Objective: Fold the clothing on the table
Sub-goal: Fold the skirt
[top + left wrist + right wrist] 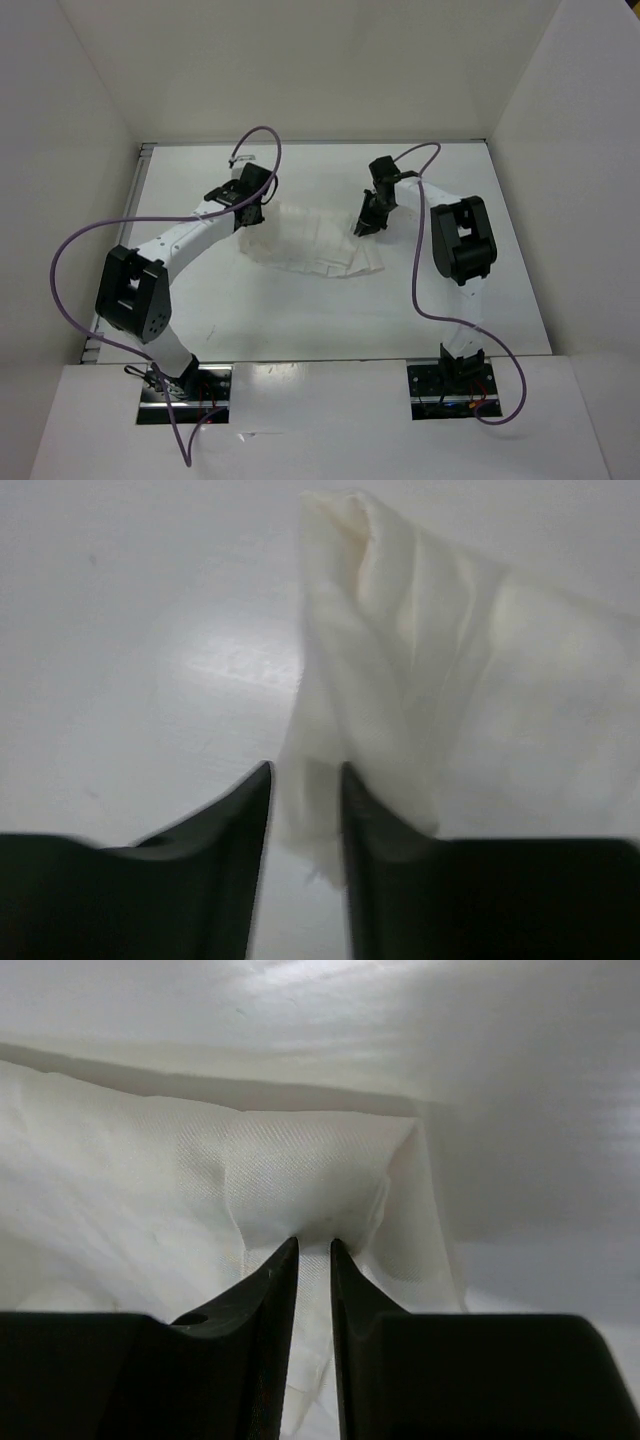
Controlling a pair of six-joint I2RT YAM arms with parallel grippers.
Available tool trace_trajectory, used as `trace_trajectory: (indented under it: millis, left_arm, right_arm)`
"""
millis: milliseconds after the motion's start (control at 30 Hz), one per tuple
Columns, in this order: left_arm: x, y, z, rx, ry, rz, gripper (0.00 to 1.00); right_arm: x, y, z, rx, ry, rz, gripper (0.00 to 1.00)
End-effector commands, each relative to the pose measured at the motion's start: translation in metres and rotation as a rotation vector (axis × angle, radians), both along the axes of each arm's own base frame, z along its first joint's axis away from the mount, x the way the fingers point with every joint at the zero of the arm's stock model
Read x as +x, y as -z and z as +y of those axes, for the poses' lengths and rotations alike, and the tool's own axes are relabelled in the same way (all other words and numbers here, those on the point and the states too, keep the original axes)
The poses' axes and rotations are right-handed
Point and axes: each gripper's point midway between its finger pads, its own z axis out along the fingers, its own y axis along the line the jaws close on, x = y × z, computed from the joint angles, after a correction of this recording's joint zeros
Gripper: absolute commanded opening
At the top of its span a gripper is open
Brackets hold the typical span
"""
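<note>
White item: clothing (312, 245), thin pleated fabric, rumpled, stretched left to right between the two grippers.
Support: table (300, 320), matte white; the garment lies on its middle, towards the far side.
Left end: left gripper (305, 768), jaws narrowly parted, a fabric edge in the gap; whether it is pinched cannot be told.
Right end: right gripper (314, 1242), jaws nearly closed, over a fold that lies below the tips.
</note>
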Motion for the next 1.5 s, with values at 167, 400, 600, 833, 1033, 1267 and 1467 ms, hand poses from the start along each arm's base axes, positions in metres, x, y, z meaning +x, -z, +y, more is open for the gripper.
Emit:
trace_trajectory:
  millis: [167, 400, 600, 833, 1033, 1267, 1467]
  left_arm:
    - [-0.026, 0.026, 0.052, 0.035, -0.192, 0.08, 0.71]
    - [-0.023, 0.016, 0.052, 0.021, -0.177, 0.032, 0.8]
    - [0.003, 0.002, 0.046, -0.028, -0.102, -0.036, 0.92]
    - [0.034, -0.012, 0.025, -0.176, 0.085, -0.055, 0.96]
    - [0.033, -0.008, -0.008, -0.338, 0.348, -0.043, 1.0]
    - [0.047, 0.021, -0.002, -0.488, 0.442, 0.006, 1.0]
    - [0.057, 0.053, 0.027, -0.648, 0.432, 0.088, 1.0]
  right_arm:
    - [-0.014, -0.091, 0.016, -0.011, -0.05, -0.14, 0.25]
    - [-0.025, -0.092, 0.085, 0.112, -0.207, -0.128, 0.27]
    - [-0.034, -0.054, 0.101, 0.093, -0.233, -0.037, 0.26]
    - [-0.057, -0.014, 0.062, -0.056, -0.178, 0.037, 0.26]
    - [-0.045, 0.018, 0.016, -0.168, -0.109, 0.08, 0.26]
    - [-0.019, 0.006, -0.008, -0.219, -0.077, 0.016, 0.26]
    - [-0.011, -0.035, 0.0, -0.165, -0.087, -0.068, 0.26]
